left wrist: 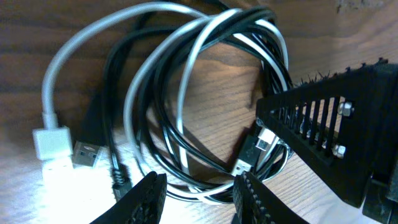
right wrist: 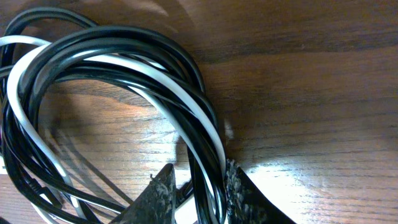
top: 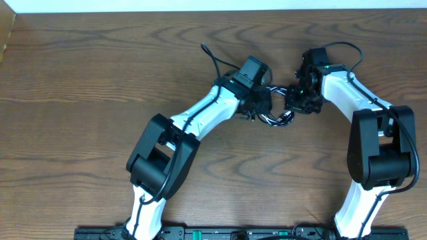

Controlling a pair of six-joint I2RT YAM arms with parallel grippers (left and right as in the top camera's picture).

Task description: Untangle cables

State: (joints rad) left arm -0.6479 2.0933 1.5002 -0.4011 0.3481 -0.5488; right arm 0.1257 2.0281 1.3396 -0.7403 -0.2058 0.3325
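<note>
Black-and-white cables (top: 279,120) lie at 2 o'clock between right end effector's opening fingers; left end effector (left wrist: 199,182) is spread open astride them.

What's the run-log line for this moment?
phase: untangle, not done | left gripper open, astride coil strands | right gripper opening around black cable and white cable | both intertwined, one coil, wooden table

Overhead, the light is soft and even, and the arms lay only faint shadows on the counter (top: 80,100). Down at the left wrist, hard glare burns out the lower left corner and bleaches the white plug (left wrist: 53,143). The left claw (left wrist: 199,186) looks soft, too close to focus. Right wrist now: the cables (right wrist: 124,43) shine glossy, and a hot patch gleams on the wood beside the right claw (right wrist: 200,193).
</note>
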